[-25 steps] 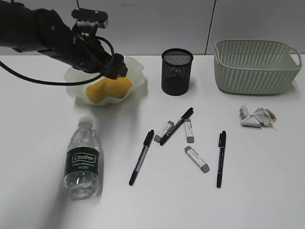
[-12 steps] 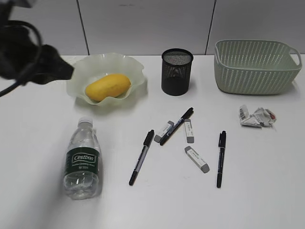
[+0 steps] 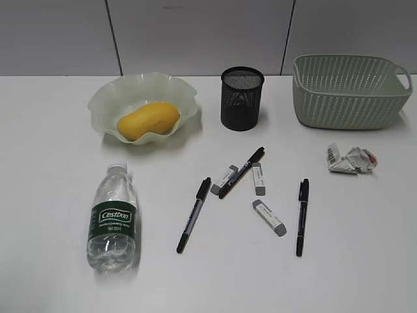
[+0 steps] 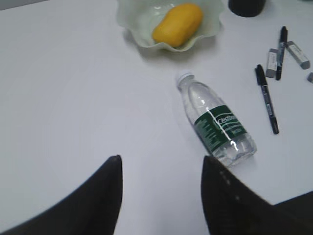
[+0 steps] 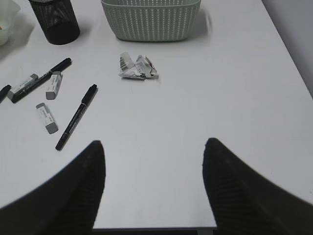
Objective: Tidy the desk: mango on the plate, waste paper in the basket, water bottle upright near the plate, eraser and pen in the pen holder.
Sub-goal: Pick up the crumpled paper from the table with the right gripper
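Mango (image 3: pixel 148 120): lies in the plate (image 3: pixel 107 98), upper left of the exterior frame; long axis runs lower left to upper right.
Bottle (image 3: pixel 112 220): on its side on the surface (image 3: pixel 52 169), lower left of the exterior frame; long axis nearly vertical in the picture, cap toward the plate, base toward the bottom edge. In the left wrist view it slants, cap at upper left.
Pen holder (image 3: pixel 242 98): upright, upper centre, between plate and basket (image 3: pixel 352 90).
Waste paper (image 3: pixel 352 160): on the surface at right, just below the basket, outside it.
Pens: three, all on the surface. Left pen (image 3: pixel 194 214) slants from upper right to lower left; middle pen (image 3: pixel 242 172) slants less steeply across; right pen (image 3: pixel 302 216) runs almost vertically.
Erasers: three, loose among the pens; one (image 3: pixel 224 179) touches the middle pen, one (image 3: pixel 258 178) lies just right of it, one (image 3: pixel 270 218) sits lower, between left and right pens.
Left end effector (image 4: pixel 161 196): released, fingers spread over bare surface at the frame's bottom, holding nothing.
Right end effector (image 5: pixel 154 186): released, fingers spread wide above bare surface, holding nothing.
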